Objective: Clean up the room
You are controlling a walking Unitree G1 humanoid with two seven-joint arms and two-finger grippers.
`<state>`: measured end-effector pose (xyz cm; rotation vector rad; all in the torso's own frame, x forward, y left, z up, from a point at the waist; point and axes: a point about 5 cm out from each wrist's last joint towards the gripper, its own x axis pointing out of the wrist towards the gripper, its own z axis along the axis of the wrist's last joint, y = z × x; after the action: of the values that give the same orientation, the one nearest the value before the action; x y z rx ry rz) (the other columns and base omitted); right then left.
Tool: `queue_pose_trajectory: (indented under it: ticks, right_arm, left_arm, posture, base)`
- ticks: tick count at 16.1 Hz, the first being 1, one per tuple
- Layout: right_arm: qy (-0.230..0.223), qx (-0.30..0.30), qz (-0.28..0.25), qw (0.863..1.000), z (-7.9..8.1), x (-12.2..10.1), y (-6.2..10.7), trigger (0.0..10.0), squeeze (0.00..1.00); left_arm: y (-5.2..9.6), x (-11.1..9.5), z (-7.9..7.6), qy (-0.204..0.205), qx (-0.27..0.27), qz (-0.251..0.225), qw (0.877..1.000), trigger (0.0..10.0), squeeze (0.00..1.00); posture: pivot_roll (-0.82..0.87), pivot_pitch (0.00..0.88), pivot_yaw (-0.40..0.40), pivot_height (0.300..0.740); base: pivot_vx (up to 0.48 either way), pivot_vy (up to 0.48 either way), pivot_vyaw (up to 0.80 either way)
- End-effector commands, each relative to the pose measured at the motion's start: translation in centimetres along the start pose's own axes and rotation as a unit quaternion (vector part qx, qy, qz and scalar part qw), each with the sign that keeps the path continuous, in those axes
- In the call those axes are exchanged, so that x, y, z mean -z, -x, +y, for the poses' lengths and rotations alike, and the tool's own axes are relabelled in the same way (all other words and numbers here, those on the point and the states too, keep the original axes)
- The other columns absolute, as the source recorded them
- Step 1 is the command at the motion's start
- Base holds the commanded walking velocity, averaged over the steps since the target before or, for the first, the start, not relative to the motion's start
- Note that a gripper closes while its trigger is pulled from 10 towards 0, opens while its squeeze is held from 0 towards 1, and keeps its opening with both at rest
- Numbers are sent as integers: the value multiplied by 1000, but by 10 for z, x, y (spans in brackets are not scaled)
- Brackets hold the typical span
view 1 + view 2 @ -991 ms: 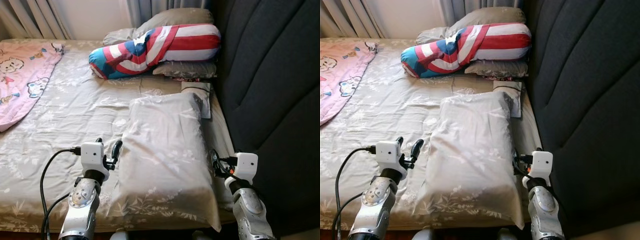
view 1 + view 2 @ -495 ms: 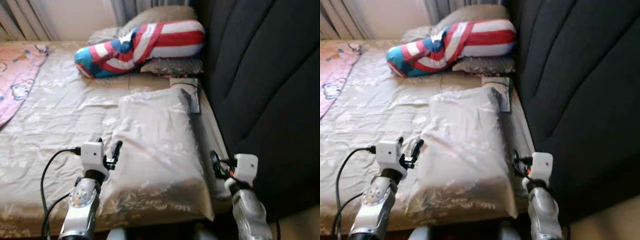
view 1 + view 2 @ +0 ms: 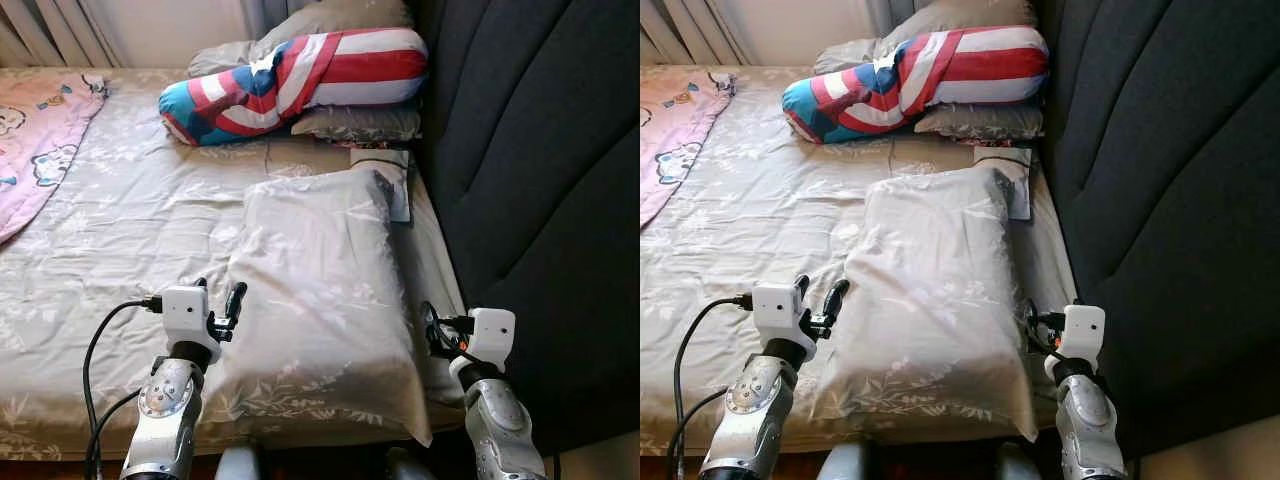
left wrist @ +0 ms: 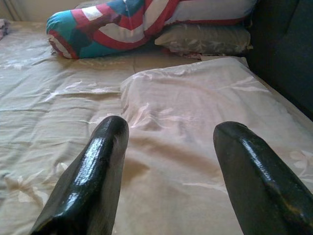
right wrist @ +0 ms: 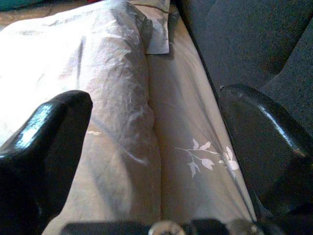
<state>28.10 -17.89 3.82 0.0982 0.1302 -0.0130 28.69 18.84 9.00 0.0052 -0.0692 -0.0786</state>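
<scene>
A beige pillow (image 3: 322, 290) lies lengthwise on the bed (image 3: 120, 230), close to the dark headboard (image 3: 540, 200). My left gripper (image 3: 218, 302) hovers open at the pillow's near left edge, with the pillow (image 4: 195, 107) ahead between its fingers (image 4: 93, 176). At the pillow's near right corner my right gripper (image 3: 428, 328) is open, over the strip of sheet (image 5: 190, 147) between pillow (image 5: 93, 88) and headboard. Neither gripper holds anything. A red, white and blue bolster (image 3: 300, 80) rests on grey pillows (image 3: 360, 122) at the head of the bed.
A pink cartoon blanket (image 3: 40, 130) covers the far left of the bed. A small white cloth or paper (image 3: 385, 170) lies beyond the pillow beside the headboard. Curtains (image 3: 50, 25) hang behind the bed. The headboard walls off the right side.
The view has shifted as the camera moved, swinging right and then back. Both grippers keep the same place beside the pillow, still open.
</scene>
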Motion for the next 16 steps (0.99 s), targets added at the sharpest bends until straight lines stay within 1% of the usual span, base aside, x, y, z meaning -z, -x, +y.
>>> queue_pose_trajectory:
  ticks: [1,8,10,11,13,14,15,16]
  right_arm:
    - [1,1,8,1000,0,2,1,10000,0]
    - [0,-1,0,1000,0,1,2,10000,0]
    - [5,-4,0,1000,1,1,2,10000,0]
    - [12,-9,-1,1000,1,0,1,10000,0]
    - [15,-13,-5,1000,2,-1,1,10000,0]
    - [13,-15,-7,1000,3,-1,1,10000,0]
    - [-1,-11,-4,1000,3,0,1,10000,0]
    - [2,-9,-3,1000,3,0,1,10000,0]
  left_arm:
    - [0,-2,1,-5,2,-3,1000,10000,0]
    - [1,-1,1,-2,1,0,1000,10000,0]
    - [1,0,1,5,-1,2,1000,10000,0]
    - [0,0,1,7,-2,4,1000,10000,0]
    - [0,1,0,5,-1,4,1000,10000,0]
    - [0,0,0,1,0,2,1000,10000,0]
    - [0,0,0,0,1,2,1000,10000,0]
    - [0,0,0,-1,2,2,1000,10000,0]
  posture:
    - [-6,127,-23,653]
    - [-5,125,-25,648]
    - [-5,122,-25,648]
    - [-3,121,-26,648]
    - [-4,118,-26,648]
    - [-3,115,-27,648]
    - [-3,115,-27,648]
    - [-3,111,-26,648]
  base:
    - [0,0,0]
    - [0,0,0]
    - [0,0,0]
    - [0,480,0]
    - [0,480,606]
    - [0,0,800]
    - [0,0,0]
    - [0,0,0]
